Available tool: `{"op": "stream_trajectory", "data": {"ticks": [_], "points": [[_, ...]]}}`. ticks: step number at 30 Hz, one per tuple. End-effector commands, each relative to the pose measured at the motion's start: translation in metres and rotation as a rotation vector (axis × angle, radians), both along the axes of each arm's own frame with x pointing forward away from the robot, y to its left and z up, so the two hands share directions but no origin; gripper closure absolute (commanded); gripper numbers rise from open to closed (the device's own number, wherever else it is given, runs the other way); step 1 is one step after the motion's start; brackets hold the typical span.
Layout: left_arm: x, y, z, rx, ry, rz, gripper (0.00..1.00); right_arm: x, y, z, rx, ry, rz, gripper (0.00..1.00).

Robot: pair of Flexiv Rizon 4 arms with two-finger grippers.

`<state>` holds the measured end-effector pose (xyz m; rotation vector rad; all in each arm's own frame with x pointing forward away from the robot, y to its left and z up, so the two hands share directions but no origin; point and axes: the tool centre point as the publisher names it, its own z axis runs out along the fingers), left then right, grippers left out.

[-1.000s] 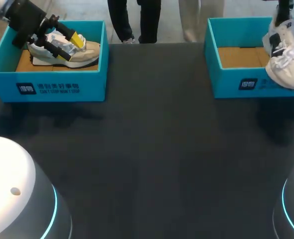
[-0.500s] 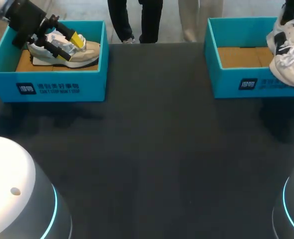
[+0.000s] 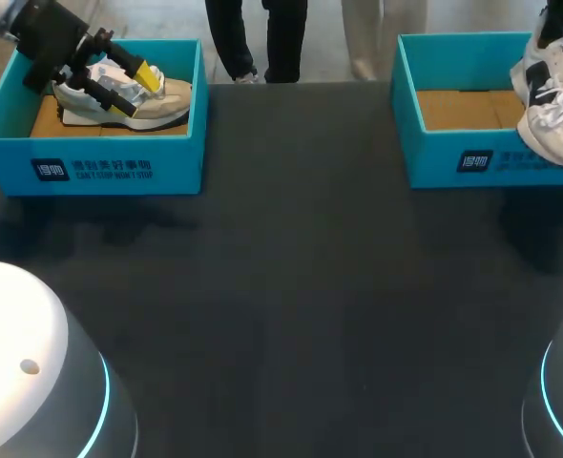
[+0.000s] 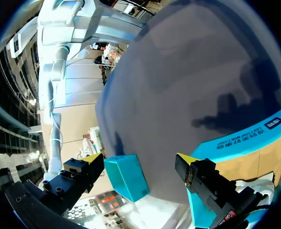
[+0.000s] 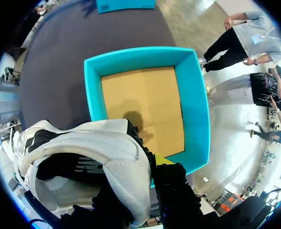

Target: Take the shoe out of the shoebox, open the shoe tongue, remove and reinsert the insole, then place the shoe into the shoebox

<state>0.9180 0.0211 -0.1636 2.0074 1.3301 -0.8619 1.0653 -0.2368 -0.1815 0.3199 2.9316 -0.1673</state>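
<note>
- Nearest us, the dark table point(image 3: 291, 286) is carrying two teal shoeboxes set well apart toward its far edge
- On my left, the left shoebox point(image 3: 110, 167) is sitting with its printed wall facing us; the beige shoe point(image 3: 162, 100) is lying inside it on its sole, toe pointing toward the table's middle
- The left tool point(image 4: 137, 158) is slanting in the air well above that box; its fingers are standing wide apart, and the wrist view is showing nothing gripped between the yellow tips
- On my right, the right shoebox point(image 3: 453, 162) is showing its brown cardboard floor point(image 5: 145, 105)
- The white shoe point(image 3: 553, 110) is hanging in the air above that box's right end, collar uppermost, laces dangling, sole off the cardboard
- Farthest and highest, the right tool point(image 5: 152, 162) is clamping the white shoe's collar from above; one yellow tip is showing outside the collar, the other is hiding behind the shoe
</note>
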Motion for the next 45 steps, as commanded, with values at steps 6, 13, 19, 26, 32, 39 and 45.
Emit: {"op": "stream_trajectory", "data": {"ticks": [6, 13, 19, 26, 32, 39, 45], "points": [[0.0, 0.0, 0.0, 0.003, -0.001, 0.0, 0.0, -0.006, -0.021, 0.002, 0.0, 0.015, 0.045, 1.0], [0.0, 0.0, 0.0, 0.003, -0.001, 0.0, 0.0, -0.002, -0.046, -0.007, -0.038, 0.051, 0.028, 1.0], [0.0, 0.0, 0.0, 0.003, -0.001, 0.0, 0.0, -0.006, -0.067, -0.01, -0.054, 0.06, -0.064, 1.0], [0.0, 0.0, 0.0, 0.003, -0.001, 0.0, 0.0, -0.012, -0.087, -0.01, -0.055, 0.052, -0.269, 1.0], [0.0, 0.0, 0.0, 0.003, -0.001, 0.0, 0.0, -0.014, -0.104, -0.006, -0.051, 0.063, -0.58, 1.0], [0.0, 0.0, 0.0, 0.003, -0.001, 0.0, 0.0, -0.017, -0.106, 0.007, -0.019, 0.045, -0.779, 1.0], [0.0, 0.0, 0.0, 0.003, -0.001, 0.0, 0.0, -0.018, -0.106, 0.011, -0.004, 0.037, -0.902, 1.0]]}}
